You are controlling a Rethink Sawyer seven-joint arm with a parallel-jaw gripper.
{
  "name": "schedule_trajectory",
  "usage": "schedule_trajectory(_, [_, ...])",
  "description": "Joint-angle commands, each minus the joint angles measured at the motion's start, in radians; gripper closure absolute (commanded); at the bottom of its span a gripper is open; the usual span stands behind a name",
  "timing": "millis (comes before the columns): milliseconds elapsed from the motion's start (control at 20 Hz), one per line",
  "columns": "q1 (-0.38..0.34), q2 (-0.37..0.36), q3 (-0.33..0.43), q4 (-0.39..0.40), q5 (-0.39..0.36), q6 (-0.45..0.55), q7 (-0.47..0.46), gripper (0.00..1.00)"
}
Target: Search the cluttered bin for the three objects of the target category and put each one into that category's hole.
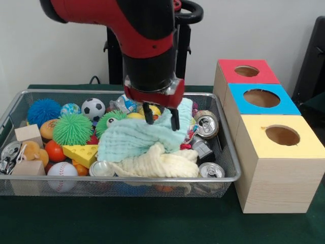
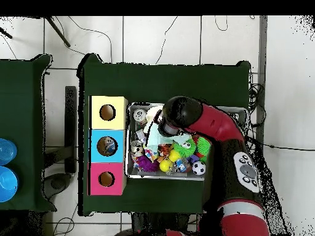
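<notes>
Two cloths (image 1: 137, 140) bury bin (image 1: 226, 152) middle; claw (image 1: 161, 118) spread apart above, gripping nothing.

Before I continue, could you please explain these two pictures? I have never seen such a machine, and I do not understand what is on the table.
The red and black machine is a robot arm; at its end is a gripper, open and empty, hanging just over a teal cloth. One picture is taken across the table, the other from straight above. On the green table stands a wire bin full of balls, cans, wooden blocks, a toy cheese wedge and a cream cloth. Beside it are three wooden boxes, each with a hole on top: red, blue and yellow.
</notes>
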Motion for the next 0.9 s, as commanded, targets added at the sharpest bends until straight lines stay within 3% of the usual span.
schedule_trajectory(50, [-0.04,-0.038,-0.006,0.097,-0.058,0.047,0.031,0.0])
schedule_trajectory(450, [-0.046,-0.049,-0.001,0.127,-0.068,0.018,0.02,0.0])
schedule_trajectory(900, [-0.071,-0.068,0.019,0.238,-0.081,-0.088,-0.02,0.0])
